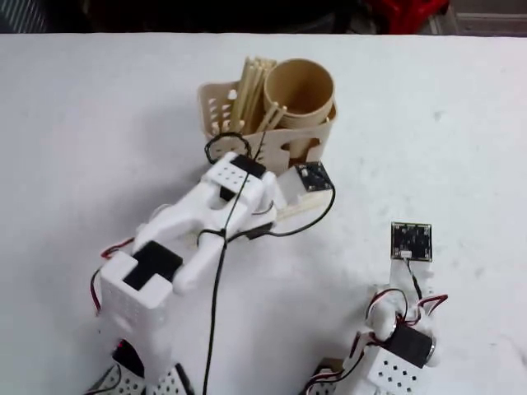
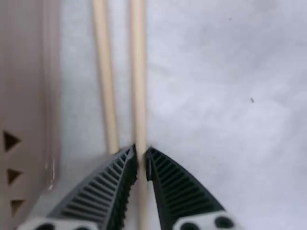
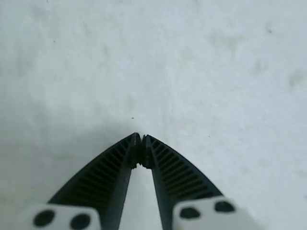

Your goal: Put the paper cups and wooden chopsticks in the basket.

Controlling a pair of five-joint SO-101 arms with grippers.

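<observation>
High view, task status: a beige perforated plastic basket (image 1: 216,105) stands on the white table (image 1: 82,123). It already holds a stack of brown paper cups (image 1: 298,86) and a bundle of pale wooden chopsticks (image 1: 251,82) that lean upright against its rim. Judgement: the greater part of the task is done.

Outstanding, per left wrist view: two loose pale wooden sticks lie on the table close beside the basket's outer wall (image 2: 29,96).
- Item one: the gripped chopstick (image 2: 138,72).
- Item two: the free chopstick (image 2: 105,86), lying between item one and the basket wall, apart from both.

Judgement: both sticks have yet to go into the basket, and item one is the step in hand.

Orientation: both loose sticks appear to lie flat. Their long axes are near parallel to each other and to the basket wall, and run straight out ahead of the gripper, in line with it. The far ends leave the frame, so thick end and thin end cannot be told apart.

Left gripper (image 2: 140,153): black ribbed jaws drawn together on the gripped chopstick, partway along its length.

Right gripper (image 3: 139,139): jaws pressed together on nothing, over bare table. Its arm (image 1: 395,354) sits at the near edge, well apart from the basket.
</observation>
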